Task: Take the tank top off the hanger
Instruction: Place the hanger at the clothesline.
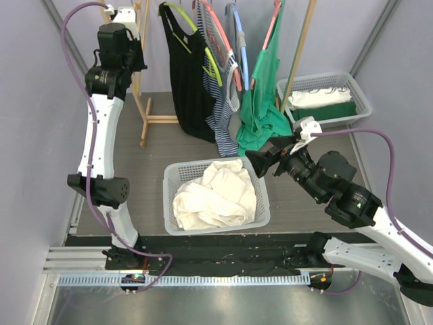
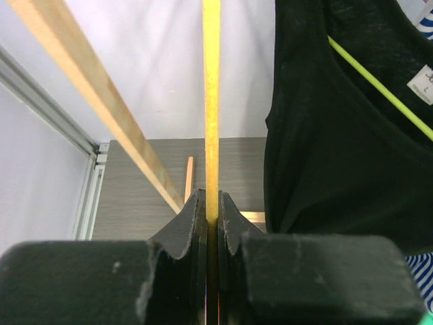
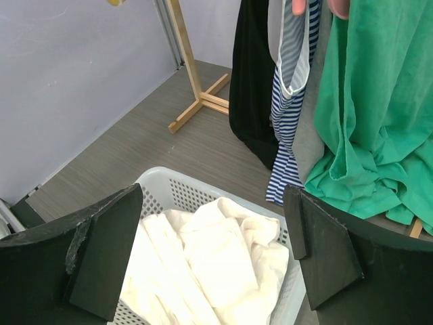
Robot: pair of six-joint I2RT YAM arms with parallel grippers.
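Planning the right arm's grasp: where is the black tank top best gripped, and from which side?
Probably its bottom hem, from the near basket's side: the black tank top hangs straight with that edge free above the floor, while a striped top crowds one side.

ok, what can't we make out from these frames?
- Top view: hook of the yellow-green hanger, cut off by the top edge.
- Left wrist: where the yellow bar clamped in the left gripper leads; it runs off the top edge.
- Left wrist: label on the black tank top, too small, cropped.
- Right wrist: hook above the green top, out of frame.
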